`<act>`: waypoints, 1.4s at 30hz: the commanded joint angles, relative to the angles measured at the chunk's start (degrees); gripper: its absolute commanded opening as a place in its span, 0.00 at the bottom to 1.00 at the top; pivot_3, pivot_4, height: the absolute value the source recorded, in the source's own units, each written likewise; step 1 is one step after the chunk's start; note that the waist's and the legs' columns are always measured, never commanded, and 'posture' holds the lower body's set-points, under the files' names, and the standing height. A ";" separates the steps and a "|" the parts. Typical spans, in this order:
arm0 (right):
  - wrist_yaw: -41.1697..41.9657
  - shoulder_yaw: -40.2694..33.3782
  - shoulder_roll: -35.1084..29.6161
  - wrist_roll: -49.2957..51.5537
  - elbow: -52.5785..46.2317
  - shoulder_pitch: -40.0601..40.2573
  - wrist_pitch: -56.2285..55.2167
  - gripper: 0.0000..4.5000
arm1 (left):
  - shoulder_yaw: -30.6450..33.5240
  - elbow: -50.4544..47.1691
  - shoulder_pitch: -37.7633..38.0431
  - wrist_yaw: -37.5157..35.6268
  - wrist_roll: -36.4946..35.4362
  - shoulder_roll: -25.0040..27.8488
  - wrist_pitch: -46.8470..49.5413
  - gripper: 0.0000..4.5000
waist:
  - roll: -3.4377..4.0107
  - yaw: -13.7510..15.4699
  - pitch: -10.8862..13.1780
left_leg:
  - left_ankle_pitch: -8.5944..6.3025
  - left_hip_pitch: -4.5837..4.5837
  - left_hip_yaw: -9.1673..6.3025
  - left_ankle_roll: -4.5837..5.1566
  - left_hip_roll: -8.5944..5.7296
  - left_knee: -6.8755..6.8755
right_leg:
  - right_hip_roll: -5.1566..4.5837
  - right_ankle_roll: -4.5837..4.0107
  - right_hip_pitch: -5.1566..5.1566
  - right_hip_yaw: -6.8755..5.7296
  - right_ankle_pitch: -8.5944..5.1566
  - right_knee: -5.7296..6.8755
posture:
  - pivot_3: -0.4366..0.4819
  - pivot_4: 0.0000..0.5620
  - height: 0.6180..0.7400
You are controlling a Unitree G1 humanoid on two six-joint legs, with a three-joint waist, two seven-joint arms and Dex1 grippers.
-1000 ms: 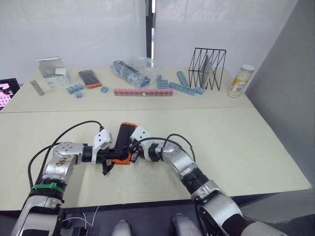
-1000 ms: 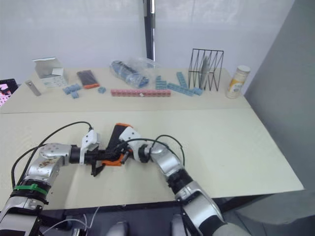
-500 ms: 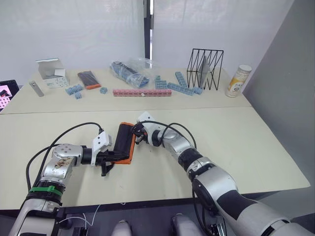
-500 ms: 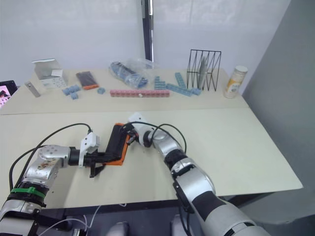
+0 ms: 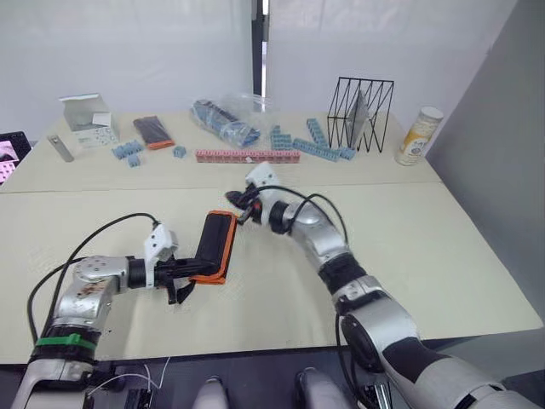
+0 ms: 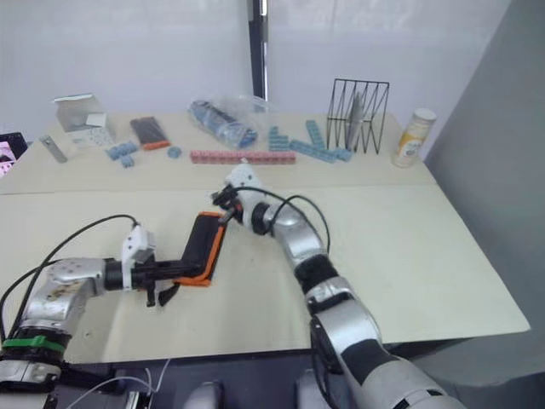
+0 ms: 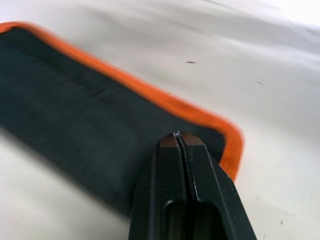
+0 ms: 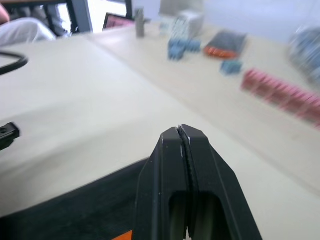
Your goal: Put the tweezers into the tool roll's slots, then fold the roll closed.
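Tool roll point(image 5: 215, 245) folded shut, flat on near table point(image 5: 426, 256), centre-left; left gripper point(image 5: 183, 274) at roll's 6 o'clock end, fingers pressed together, tips over the orange-trimmed corner, grip unclear; right gripper point(image 5: 242, 204) at roll's 1 o'clock, fingers together, empty.

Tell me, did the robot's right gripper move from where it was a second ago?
Yes. The right gripper went from the near end of the tool roll to beyond its far end, toward the pink block strip.
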 commanded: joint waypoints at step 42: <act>2.19 -25.53 -33.63 14.84 -49.75 55.72 18.58 0.99 | 30.52 -9.96 23.58 13.47 -7.74 7.70 2.97 1.00 | -0.01 2.48 0.43 | -0.51 0.41 -0.30 -0.94 -0.30 0.17 | -0.29 -0.44 0.85 -0.16 -0.61 -0.65 | 0.48 0.27 0.97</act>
